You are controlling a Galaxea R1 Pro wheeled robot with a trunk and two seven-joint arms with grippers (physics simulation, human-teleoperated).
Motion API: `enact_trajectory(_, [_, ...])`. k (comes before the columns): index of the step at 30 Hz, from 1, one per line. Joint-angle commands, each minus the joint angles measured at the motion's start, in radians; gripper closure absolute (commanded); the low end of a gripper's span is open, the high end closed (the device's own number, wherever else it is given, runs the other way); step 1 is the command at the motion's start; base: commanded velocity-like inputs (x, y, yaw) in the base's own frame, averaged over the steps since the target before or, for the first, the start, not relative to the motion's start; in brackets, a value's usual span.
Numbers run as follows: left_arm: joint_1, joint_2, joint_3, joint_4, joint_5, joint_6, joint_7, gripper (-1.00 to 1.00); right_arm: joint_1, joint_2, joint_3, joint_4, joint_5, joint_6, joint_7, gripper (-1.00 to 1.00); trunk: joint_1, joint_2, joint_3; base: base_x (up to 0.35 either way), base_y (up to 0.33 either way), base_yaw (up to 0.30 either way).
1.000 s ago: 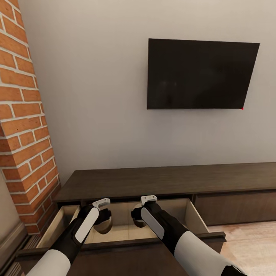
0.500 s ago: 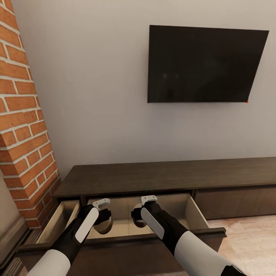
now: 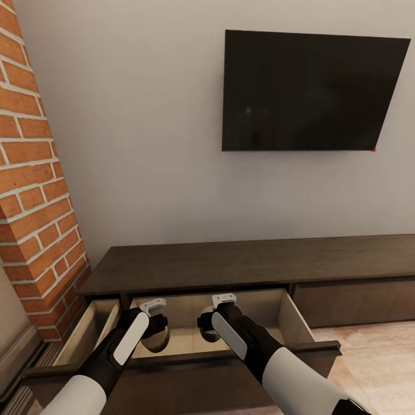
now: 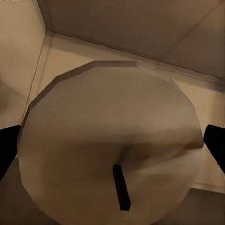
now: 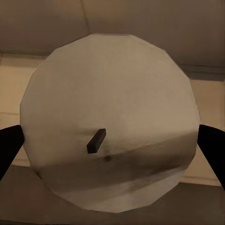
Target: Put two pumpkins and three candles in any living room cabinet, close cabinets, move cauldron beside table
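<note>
- Since the earlier frame the whole head view has shifted: the TV (image 3: 305, 92) sits higher and the cabinet (image 3: 230, 268) top a little higher too. We take that as the camera moving, not the things. Both arms keep their pose over the open drawer (image 3: 295, 320).
- The left gripper (image 3: 154, 324) pinches the left candle (image 3: 155, 343). In the left wrist view its dark fingers (image 4: 8, 145) sit against both sides of the pale round top, with the wick in sight.
- The right gripper (image 3: 206, 323) likewise pinches the right candle (image 3: 211, 335), with fingers on either side in the right wrist view.
- Both candles are inside the drawer opening, side by side; we cannot tell whether they touch the drawer floor.
- Step in hand, as we judge it: stowing two candles in the cabinet.
- Next move calls for lowering until they are seated, spreading both grippers, lifting the arms out, then pushing the drawer shut.
- The brick column (image 3: 34, 202) stands just beside the cabinet's left end.
</note>
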Motion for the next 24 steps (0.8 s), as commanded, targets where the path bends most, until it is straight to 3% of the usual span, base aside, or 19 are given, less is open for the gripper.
enact_trajectory(1, [-0.001, 0.000, -0.002, -0.001, 0.010, 0.000, 0.010, 1.00, -0.001, 0.000, 0.002, -0.001, -0.008, 0.001, -0.010, 1.00, 0.000, 0.000, -0.001, 0.137, 0.000, 0.000])
enact_trajectory(24, [-0.001, 0.000, -0.002, 0.000, 0.011, 0.003, 0.005, 1.00, -0.001, 0.000, 0.002, -0.001, -0.008, 0.001, -0.010, 1.00, 0.000, 0.000, -0.001, 0.086, 0.006, 0.000])
